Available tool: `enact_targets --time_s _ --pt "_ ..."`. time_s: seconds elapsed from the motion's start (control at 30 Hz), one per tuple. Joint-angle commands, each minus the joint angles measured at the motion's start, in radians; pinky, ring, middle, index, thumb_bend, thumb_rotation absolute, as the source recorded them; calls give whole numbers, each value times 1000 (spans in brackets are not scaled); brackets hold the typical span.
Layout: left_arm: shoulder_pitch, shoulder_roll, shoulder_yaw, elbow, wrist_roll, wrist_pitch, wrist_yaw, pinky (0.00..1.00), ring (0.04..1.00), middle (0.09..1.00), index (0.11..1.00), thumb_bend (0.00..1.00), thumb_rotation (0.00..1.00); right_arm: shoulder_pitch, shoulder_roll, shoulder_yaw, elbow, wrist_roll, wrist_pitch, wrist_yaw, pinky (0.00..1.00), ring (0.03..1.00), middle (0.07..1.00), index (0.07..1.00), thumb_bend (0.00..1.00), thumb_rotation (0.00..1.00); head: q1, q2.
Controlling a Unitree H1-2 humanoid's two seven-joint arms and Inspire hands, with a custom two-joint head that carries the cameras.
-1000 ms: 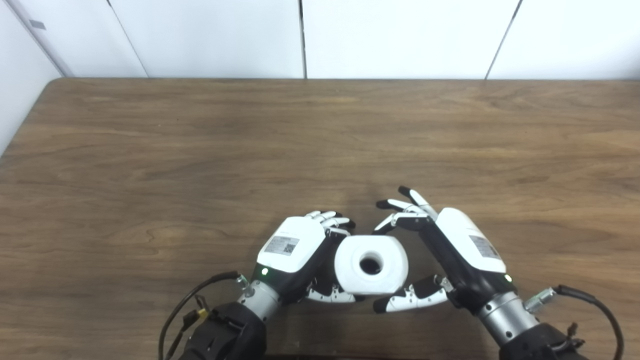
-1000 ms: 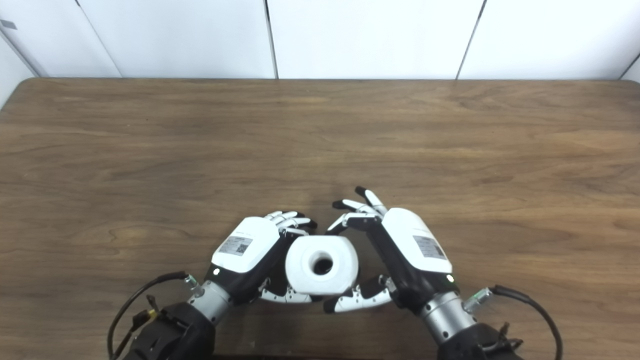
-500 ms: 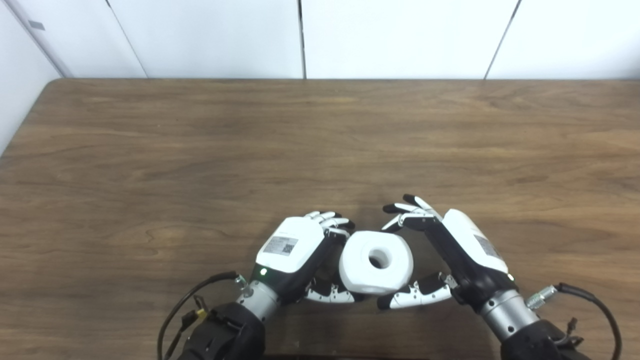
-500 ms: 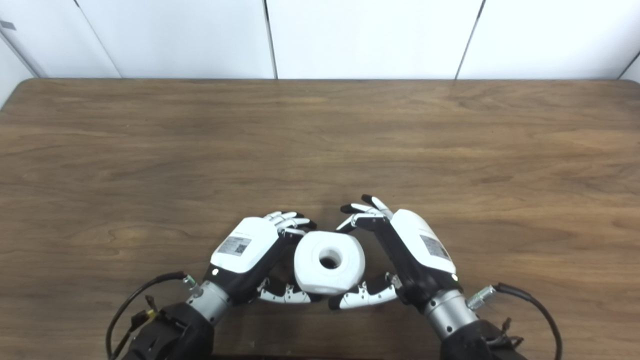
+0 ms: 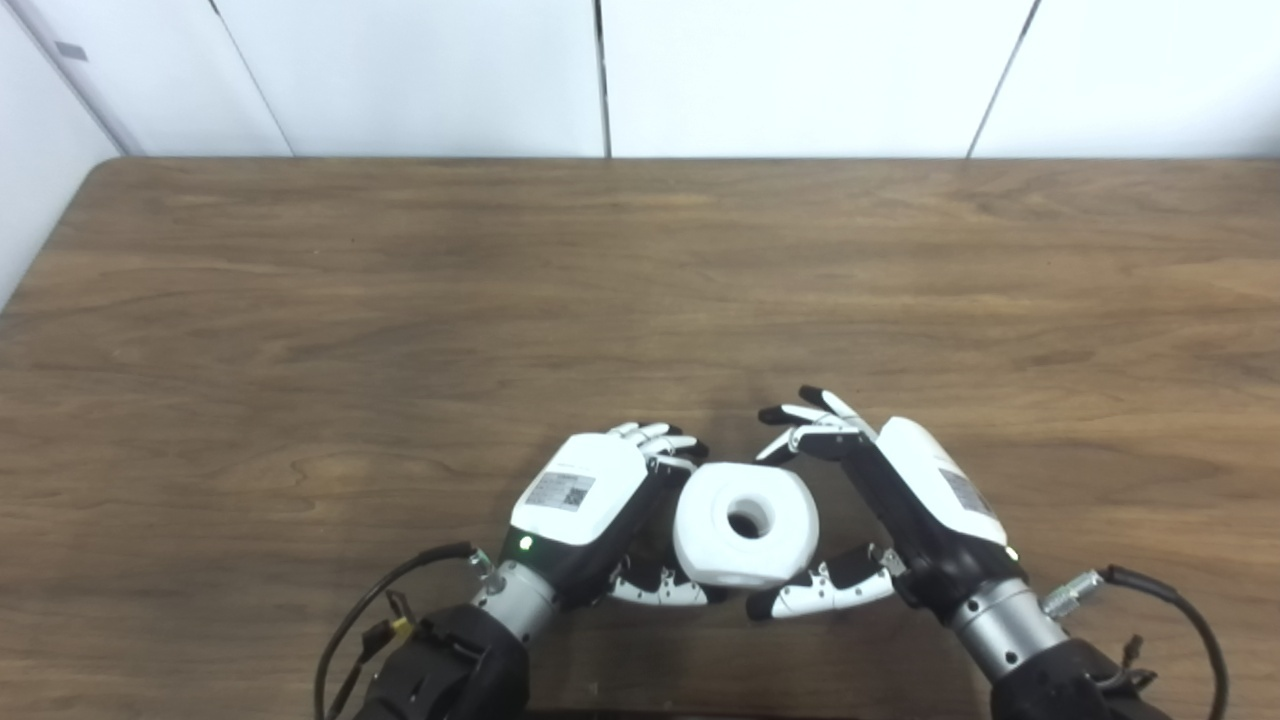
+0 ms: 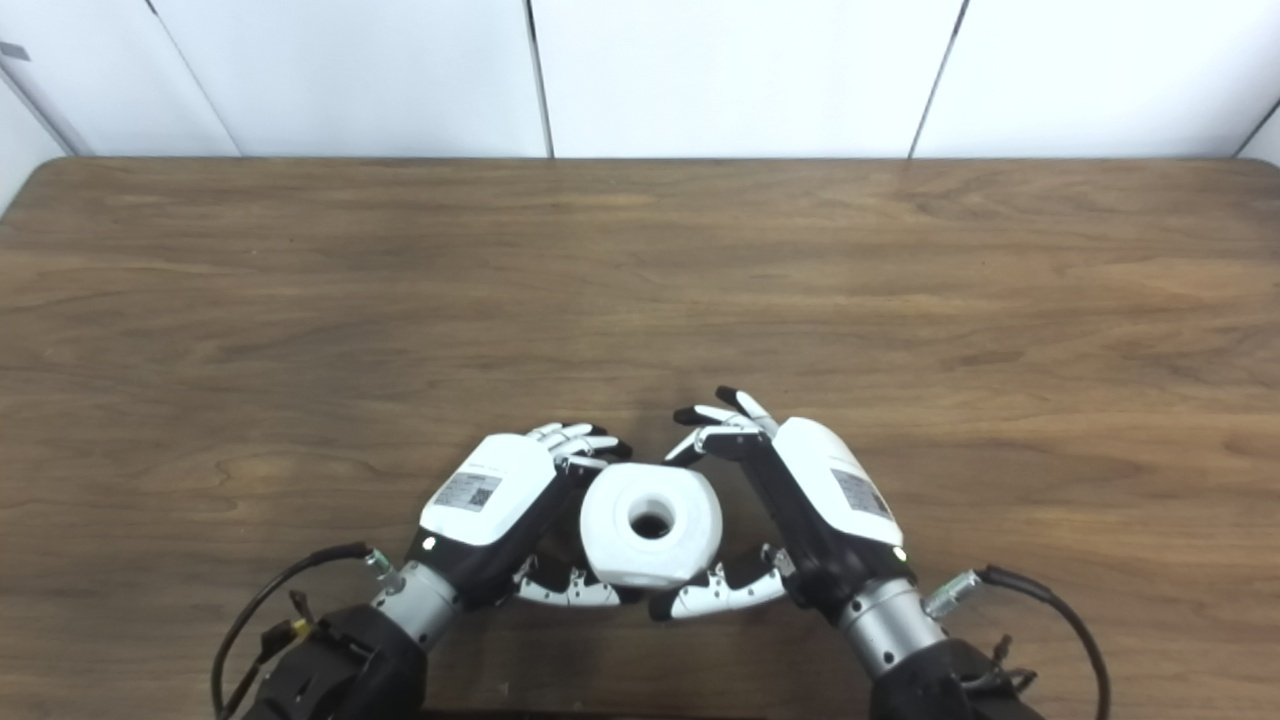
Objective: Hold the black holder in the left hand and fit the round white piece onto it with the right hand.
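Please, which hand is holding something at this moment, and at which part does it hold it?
The left hand is shut around something under the round white piece, at its left side; the black holder itself is hidden. The right hand holds the round white piece between its thumb and fingers.

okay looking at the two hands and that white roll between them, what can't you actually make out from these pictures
- The black holder: not visible in either eye view; the round white piece with a centre hole and the left hand cover where it would be.
- Left hand's grip: its fingers curl under the white piece, so what it holds is hidden.
- Right hand: exactly where its fingers and thumb touch the piece is unclear.
- Both forearms: cut off by the bottom edge.
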Motion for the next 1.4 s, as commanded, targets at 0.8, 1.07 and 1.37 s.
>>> enact_targets --time_s 0.8,1.07,1.37 --pt "34 12 -13 24 16 33 -40 870 891 835 488 518 47 -24 -7 -5 -22 -62 3 100 873 983 861 495 517 157 -3 2" --pt "34 9 -15 24 29 47 -54 874 895 840 488 518 47 -22 3 -23 -12 -99 -13 96 940 1000 955 755 809 424 -5 2" --pt "31 9 -16 40 9 33 -34 868 893 836 488 518 47 -29 6 -38 -4 -100 1 126 991 1000 997 821 964 390 -6 0"
